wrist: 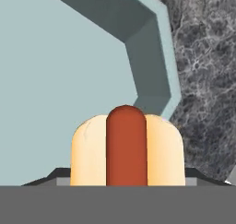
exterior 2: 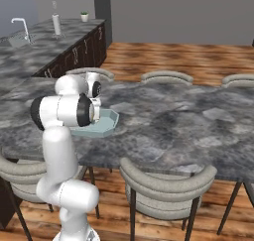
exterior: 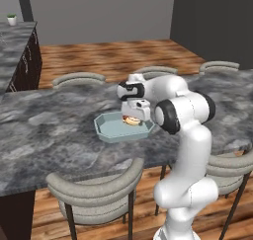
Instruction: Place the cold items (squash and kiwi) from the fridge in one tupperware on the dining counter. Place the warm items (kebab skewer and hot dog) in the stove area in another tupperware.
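While I hold the hot dog [wrist: 126,147] between the gripper [wrist: 126,181] jaws, low over the tupperware [exterior: 106,130] on the dining counter [exterior: 49,130], I worry: released near the wall, it could roll against the rim.

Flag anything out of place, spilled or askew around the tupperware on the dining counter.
Nothing stands out. The hot dog sits between the gripper fingers over the open tupperware, which lies flat on the dining counter. No spills.
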### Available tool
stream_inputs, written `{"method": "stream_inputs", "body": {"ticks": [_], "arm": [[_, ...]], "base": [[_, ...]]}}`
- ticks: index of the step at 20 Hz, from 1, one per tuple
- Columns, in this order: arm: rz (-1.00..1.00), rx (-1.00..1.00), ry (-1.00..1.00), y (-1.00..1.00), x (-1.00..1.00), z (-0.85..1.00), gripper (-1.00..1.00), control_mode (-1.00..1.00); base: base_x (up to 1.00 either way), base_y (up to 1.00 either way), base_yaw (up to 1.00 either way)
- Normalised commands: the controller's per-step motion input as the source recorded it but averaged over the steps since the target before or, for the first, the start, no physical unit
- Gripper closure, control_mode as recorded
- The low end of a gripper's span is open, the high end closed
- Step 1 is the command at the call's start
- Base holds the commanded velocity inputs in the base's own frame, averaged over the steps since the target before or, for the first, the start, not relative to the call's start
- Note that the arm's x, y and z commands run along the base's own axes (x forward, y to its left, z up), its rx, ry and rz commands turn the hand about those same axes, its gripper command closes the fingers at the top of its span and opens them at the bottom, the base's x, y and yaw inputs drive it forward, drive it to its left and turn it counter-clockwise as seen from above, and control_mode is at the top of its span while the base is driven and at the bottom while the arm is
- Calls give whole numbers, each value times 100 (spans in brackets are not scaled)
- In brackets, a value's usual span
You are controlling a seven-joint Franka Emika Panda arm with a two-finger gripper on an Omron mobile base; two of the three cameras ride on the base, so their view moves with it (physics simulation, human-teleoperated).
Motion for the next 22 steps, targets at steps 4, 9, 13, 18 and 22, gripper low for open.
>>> {"method": "stream_inputs", "body": {"ticks": [4,9,13,18,22], "arm": [[-10,-3,0,14,65,-62,100,-100],[-12,-5,0,10,32,-43,100,-100],[-14,0,0,3,30,-34,100,-100],[-13,0,0,4,26,-35,-100,-100],[-9,0,0,1,2,-18,-100,-100]], "base": [[0,0,0],[0,0,0],[0,0,0],[0,0,0],[0,0,0]]}}
